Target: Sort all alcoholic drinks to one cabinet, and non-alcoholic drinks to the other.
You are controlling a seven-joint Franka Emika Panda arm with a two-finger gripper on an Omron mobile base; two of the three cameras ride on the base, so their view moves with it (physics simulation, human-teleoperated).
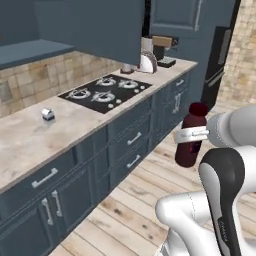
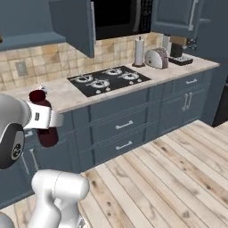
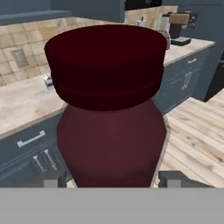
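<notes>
A: Where is the soft drink?

B: The squat maroon bottle (image 1: 192, 136) is in the air over the plank floor (image 1: 135, 210), upright, well out from the counter (image 1: 30, 137) and just about level with its top. The gripper (image 1: 191, 134) is clamped across the bottle's body, a white finger (image 1: 195, 133) wrapping its middle.

A: Is the grip sound?

B: It looks so. In the hand view the two dark tips sit either side of the belly, touching it, and the wide red cap (image 3: 106, 61) stands over them. The jaws are spread wide because the body is wide.

A: How will it handle?

B: I judge it stiff and smooth, glossy like glass or hard plastic, so slippery under the pads. It is thick and probably heavy if full. The body swells below the short neck; a hold at the widest part of the belly, as now, gives the most contact. Higher up, on the slope, it could slide.

A: What surrounds it?

B: A pale mottled stone counter, dark blue drawer fronts (image 2: 120, 124) with metal bar handles, a black gas hob (image 2: 109, 80), and a tan tiled backsplash (image 2: 40, 60). An upper cabinet door (image 2: 73, 24) stands open over the counter, by the left end of the hob.
</notes>
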